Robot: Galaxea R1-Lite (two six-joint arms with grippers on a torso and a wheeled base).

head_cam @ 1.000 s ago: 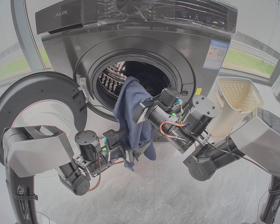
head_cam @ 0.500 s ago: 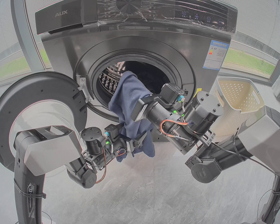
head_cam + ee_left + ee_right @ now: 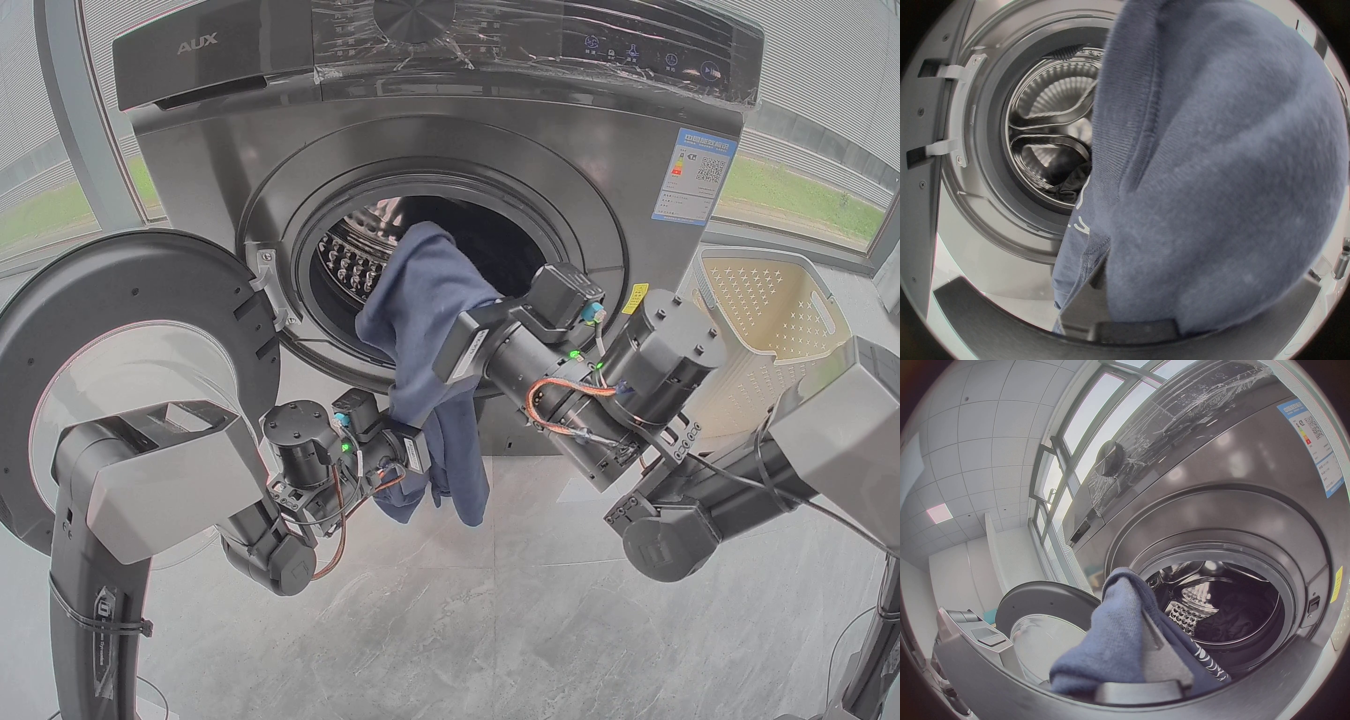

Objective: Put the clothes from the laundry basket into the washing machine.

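Navy knit cloth is bunched in the right gripper (image 3: 1125, 622), whose jaws are closed on a fold of a navy sweatshirt (image 3: 422, 309) and hold its upper part raised at the mouth of the washing machine (image 3: 600, 169). The rest of the garment hangs down outside, over the lower lip of the opening towards the floor. The left gripper (image 3: 422, 461) sits lower, against that hanging tail, and has just closed on it. The step in hand looks like loading: the sweatshirt is at the opening but not yet inside. The next move probably calls for carrying the raised end deep into the drum (image 3: 1050, 117) and lifting the tail over the rim, so nothing trails out. The left wrist view looks past the cloth to the ribbed drum wall and a dark garment (image 3: 1071, 183) lying at its bottom. The head view adds the open door (image 3: 122, 309), swung to the left, and the pale laundry basket (image 3: 778, 309) standing upright to the right of the machine.
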